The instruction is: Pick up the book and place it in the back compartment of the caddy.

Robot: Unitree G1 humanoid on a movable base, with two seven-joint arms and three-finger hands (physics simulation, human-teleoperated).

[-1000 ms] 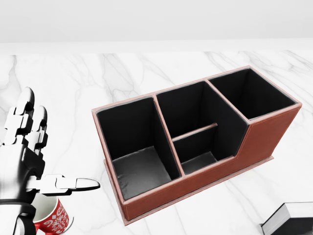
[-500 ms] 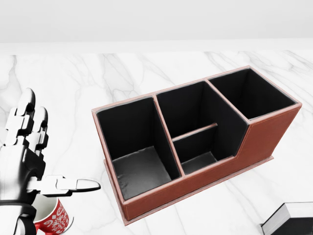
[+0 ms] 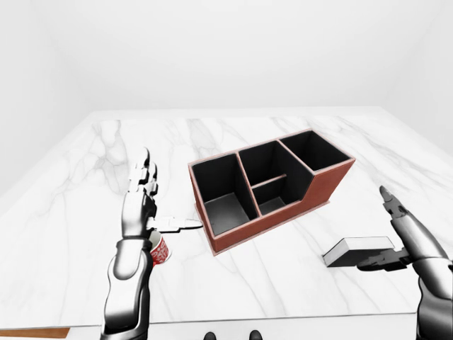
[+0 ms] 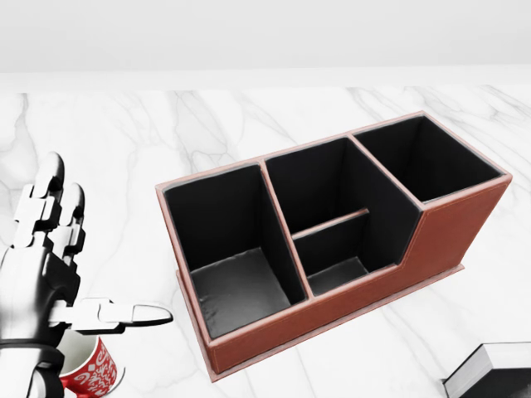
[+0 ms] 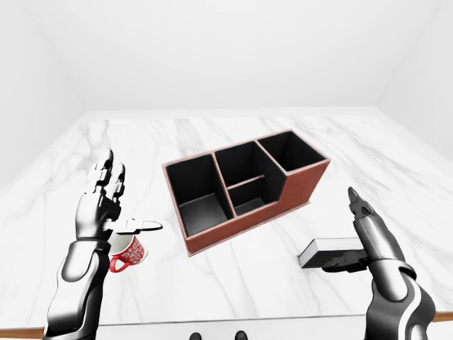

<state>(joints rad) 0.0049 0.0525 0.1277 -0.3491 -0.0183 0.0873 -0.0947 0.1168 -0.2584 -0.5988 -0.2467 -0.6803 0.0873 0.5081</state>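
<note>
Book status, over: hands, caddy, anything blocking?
Both hands open: left hand over red mug, right hand beside book. Book flat on table, ungrasped. Caddy empty, unobstructed.

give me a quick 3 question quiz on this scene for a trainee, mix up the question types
1. True or false: the book already sits inside the caddy.
2. Multiple choice: the red mug lies nearest to which? A) the left hand B) the right hand C) the caddy's tallest compartment
3. Fill in: the table has a white ______ pattern.

Key
1. False. The book lies flat on the table by the right hand, and every compartment looks empty.
2. A. The mug stands just below the open left hand.
3. Marble.
</note>
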